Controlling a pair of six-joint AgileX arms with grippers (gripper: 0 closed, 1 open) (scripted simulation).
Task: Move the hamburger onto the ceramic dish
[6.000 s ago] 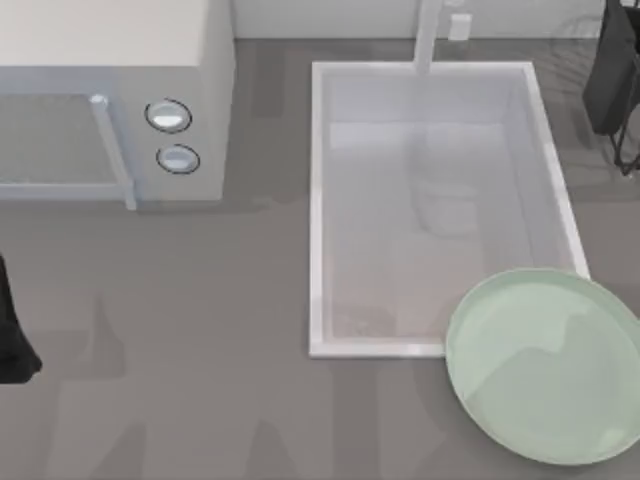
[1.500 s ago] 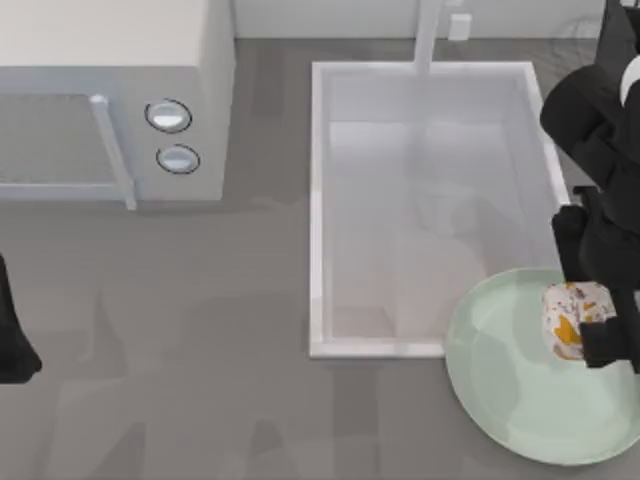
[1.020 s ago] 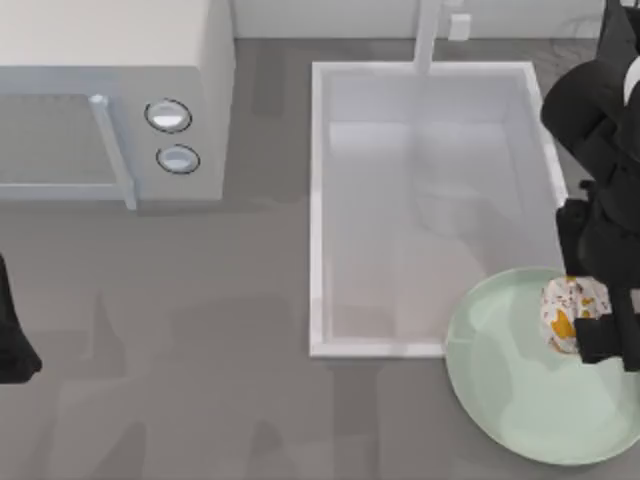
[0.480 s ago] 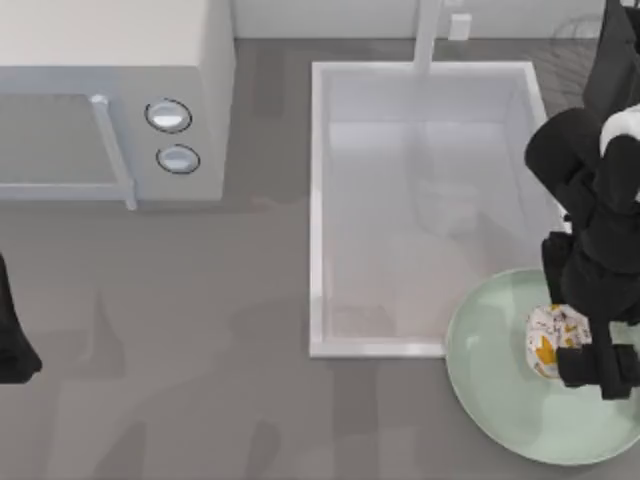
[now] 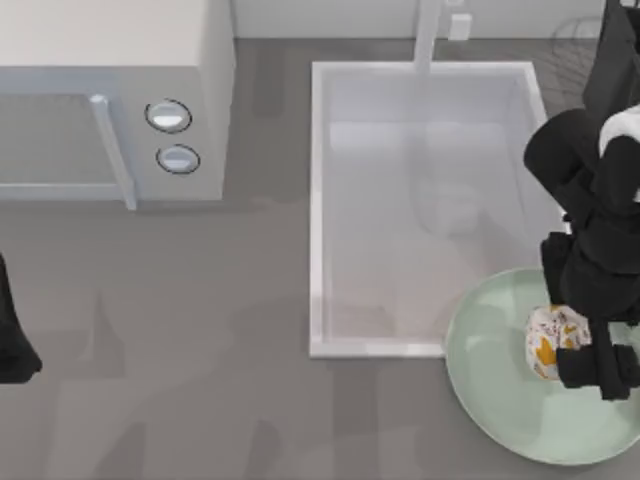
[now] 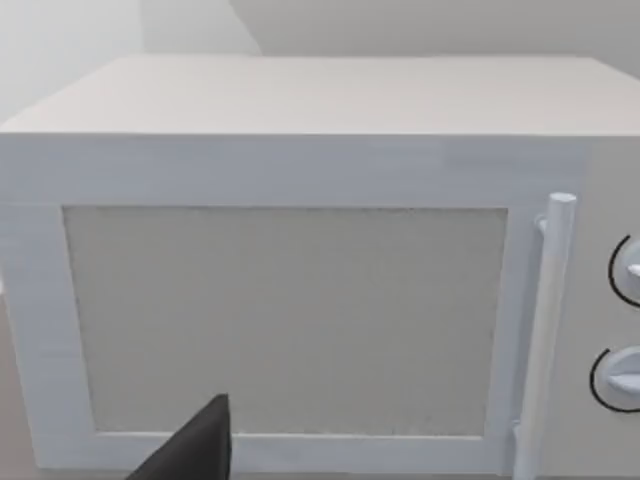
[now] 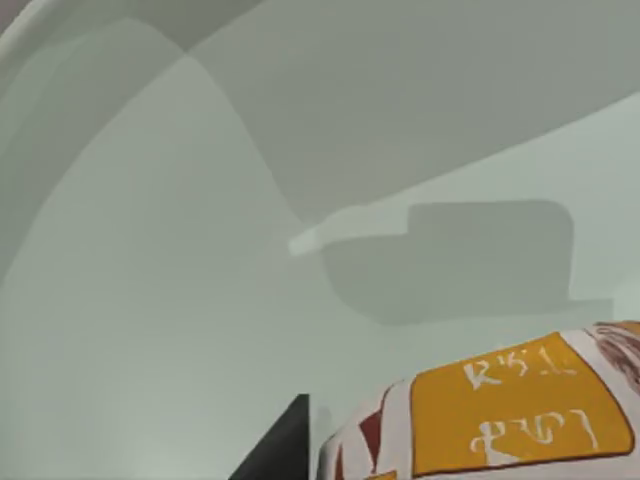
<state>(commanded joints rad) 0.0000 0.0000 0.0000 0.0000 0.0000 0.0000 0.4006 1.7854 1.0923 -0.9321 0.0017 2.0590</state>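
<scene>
Top view: right claw [image 5: 585, 352] over the right half of the ceramic dish [image 5: 490, 370], near the bench's front right corner, pinching the hamburger [image 5: 548, 340]. Against half a second ago, almost no shift; against a second and more ago, moved from the dish's far rim toward its middle. Hamburger now well inside the rim; whether touching the glaze or just above it, impossible to tell. White sink basin [image 5: 320, 200] just beside the dish's far-left rim, microwave [image 5: 190, 60] at the back left corner. Left arm parked at the left edge.

Left wrist view: microwave door [image 6: 285, 320] and handle [image 6: 545, 330] ahead, dark tip of the left claw [image 6: 195, 450] low in the picture; spread or closed, cannot tell.

Right wrist view: hamburger wrapper [image 7: 500, 415] close up, pale green dish floor [image 7: 150, 330] right beneath, one dark finger [image 7: 280, 445] alongside. Probably only release and retreat left.
</scene>
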